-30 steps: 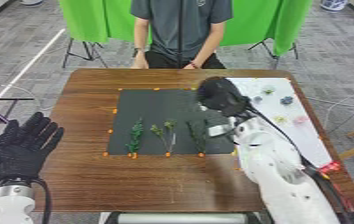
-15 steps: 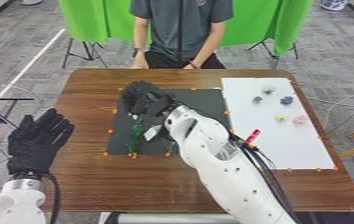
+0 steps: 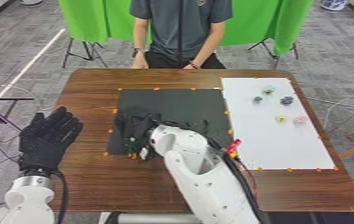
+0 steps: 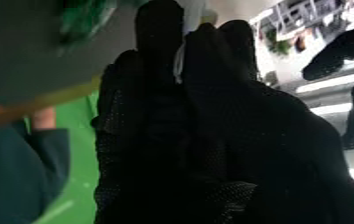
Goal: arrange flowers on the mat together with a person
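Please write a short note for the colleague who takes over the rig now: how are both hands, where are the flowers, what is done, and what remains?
Left hand: open, at the table's left side.
Right hand: over the left part of the dark mat; I cannot tell whether it holds anything.
Done: greenery lies on the dark mat, partly covered by the right hand.
Left: five small blooms are on the white sheet, among them a yellow bloom and a pink bloom; probably they go to the dark mat next.
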Robot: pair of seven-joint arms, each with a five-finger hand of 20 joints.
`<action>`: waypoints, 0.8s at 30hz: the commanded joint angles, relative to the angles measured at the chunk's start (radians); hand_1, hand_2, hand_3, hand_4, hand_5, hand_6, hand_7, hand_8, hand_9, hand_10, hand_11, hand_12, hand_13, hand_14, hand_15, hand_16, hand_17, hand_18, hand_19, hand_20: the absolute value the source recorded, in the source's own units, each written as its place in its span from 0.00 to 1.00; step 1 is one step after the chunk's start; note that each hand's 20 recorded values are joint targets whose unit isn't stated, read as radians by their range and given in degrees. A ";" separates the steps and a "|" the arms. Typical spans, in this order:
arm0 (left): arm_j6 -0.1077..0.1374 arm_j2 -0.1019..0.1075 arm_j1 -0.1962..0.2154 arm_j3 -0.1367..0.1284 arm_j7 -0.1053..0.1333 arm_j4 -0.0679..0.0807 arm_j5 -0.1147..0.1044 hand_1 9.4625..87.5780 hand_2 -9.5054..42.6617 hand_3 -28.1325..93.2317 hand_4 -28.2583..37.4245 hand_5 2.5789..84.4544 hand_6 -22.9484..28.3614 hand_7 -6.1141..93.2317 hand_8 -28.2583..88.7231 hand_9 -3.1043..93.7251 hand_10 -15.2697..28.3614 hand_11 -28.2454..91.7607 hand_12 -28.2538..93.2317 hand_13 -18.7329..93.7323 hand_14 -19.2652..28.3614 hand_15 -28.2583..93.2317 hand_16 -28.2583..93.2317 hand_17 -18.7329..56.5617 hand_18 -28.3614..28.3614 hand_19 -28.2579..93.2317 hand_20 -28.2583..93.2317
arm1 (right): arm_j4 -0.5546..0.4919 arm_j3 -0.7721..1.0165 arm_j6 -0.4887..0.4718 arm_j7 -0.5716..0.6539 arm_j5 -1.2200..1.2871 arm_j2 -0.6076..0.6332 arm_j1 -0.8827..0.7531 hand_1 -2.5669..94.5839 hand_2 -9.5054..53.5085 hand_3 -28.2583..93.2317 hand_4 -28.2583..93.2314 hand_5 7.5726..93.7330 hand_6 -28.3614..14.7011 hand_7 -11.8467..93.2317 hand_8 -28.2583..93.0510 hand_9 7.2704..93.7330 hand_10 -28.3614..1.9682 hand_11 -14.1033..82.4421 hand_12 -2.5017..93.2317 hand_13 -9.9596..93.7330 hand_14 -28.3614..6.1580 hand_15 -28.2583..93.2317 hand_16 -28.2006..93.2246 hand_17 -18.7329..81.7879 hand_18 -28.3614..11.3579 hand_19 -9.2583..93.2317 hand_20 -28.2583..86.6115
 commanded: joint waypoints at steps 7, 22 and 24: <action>-0.010 -0.003 -0.009 0.016 -0.029 0.006 0.007 0.29 0.40 0.83 0.02 0.67 0.62 0.30 0.17 0.59 0.73 0.47 0.40 0.55 0.79 0.66 0.26 0.25 0.83 0.58 0.46 | 0.032 -0.009 0.037 0.048 -0.033 -0.042 -0.031 0.71 0.00 0.80 0.00 0.62 0.69 0.62 0.27 0.81 0.64 0.26 0.46 0.81 0.77 0.44 0.60 0.64 0.49 0.97 0.32; -0.013 -0.008 0.006 0.001 -0.029 0.003 0.001 0.29 0.40 0.83 0.02 0.67 0.62 0.30 0.17 0.59 0.73 0.47 0.40 0.55 0.79 0.66 0.26 0.25 0.83 0.58 0.46 | 0.026 -0.040 0.128 0.082 0.003 -0.018 -0.017 0.60 0.00 0.84 0.00 0.53 0.66 0.49 0.11 0.60 0.55 0.39 0.21 0.67 0.62 0.51 0.47 0.56 0.33 0.81 0.43; -0.015 -0.007 0.002 0.003 -0.033 0.006 0.002 0.29 0.40 0.83 0.02 0.67 0.62 0.30 0.17 0.59 0.73 0.47 0.40 0.55 0.79 0.66 0.26 0.25 0.83 0.58 0.46 | 0.022 -0.048 0.136 0.093 0.014 -0.013 -0.012 0.57 0.00 0.87 0.00 0.53 0.66 0.48 0.08 0.59 0.53 0.38 0.20 0.65 0.59 0.53 0.43 0.55 0.32 0.80 0.41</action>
